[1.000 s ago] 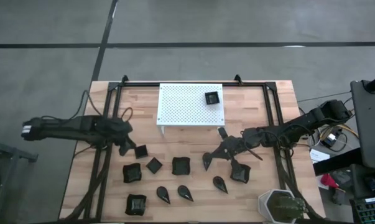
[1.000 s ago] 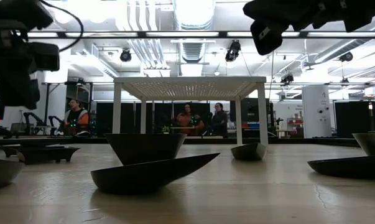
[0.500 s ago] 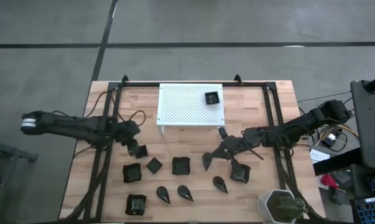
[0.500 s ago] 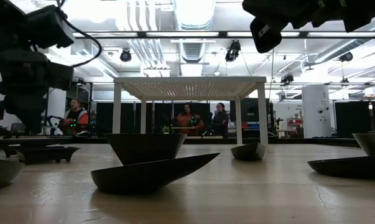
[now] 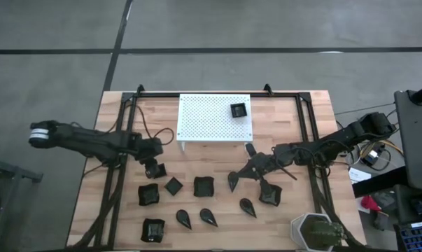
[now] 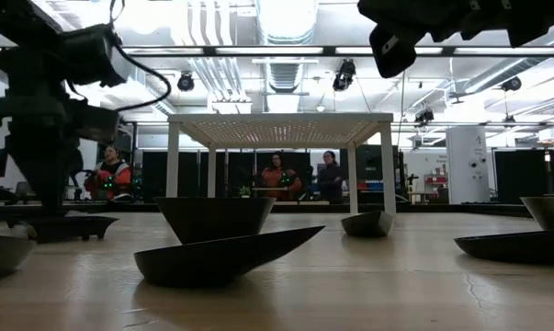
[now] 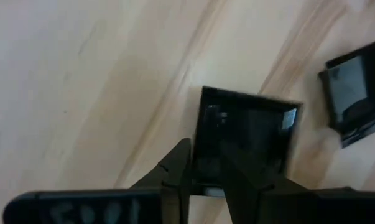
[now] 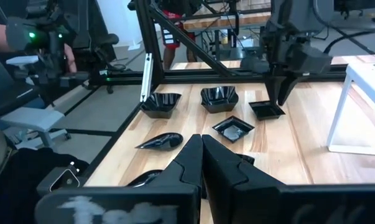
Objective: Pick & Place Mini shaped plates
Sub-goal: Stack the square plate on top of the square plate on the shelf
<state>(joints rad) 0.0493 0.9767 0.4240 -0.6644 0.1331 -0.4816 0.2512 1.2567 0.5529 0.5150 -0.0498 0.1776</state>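
Several glossy black mini shaped plates lie on the wooden table, squares and teardrops. One small square plate [image 5: 238, 110] sits on the white perforated stand [image 5: 214, 117]. My left gripper [image 7: 207, 163] points steeply down, open, over another small square plate [image 7: 246, 137], resting flat on the table. One finger stands outside that plate's edge and one over its inside; whether they touch it I cannot tell. My right gripper [image 5: 242, 173] hangs shut and empty above the table's middle, by a teardrop plate [image 5: 234, 182].
More plates lie toward the near edge: squares [image 5: 148, 194] [image 5: 204, 186] [image 5: 153, 229] [image 5: 269, 194] and teardrops [image 5: 184, 219] [image 5: 208, 217] [image 5: 248, 207]. A grey-green pot [image 5: 315, 231] stands at the near right corner. People sit in the room beyond the table.
My left gripper has gone toward the table's right edge and down, tipping more steeply, until its fingers stand at the small square plate. The plates have stayed where they were.
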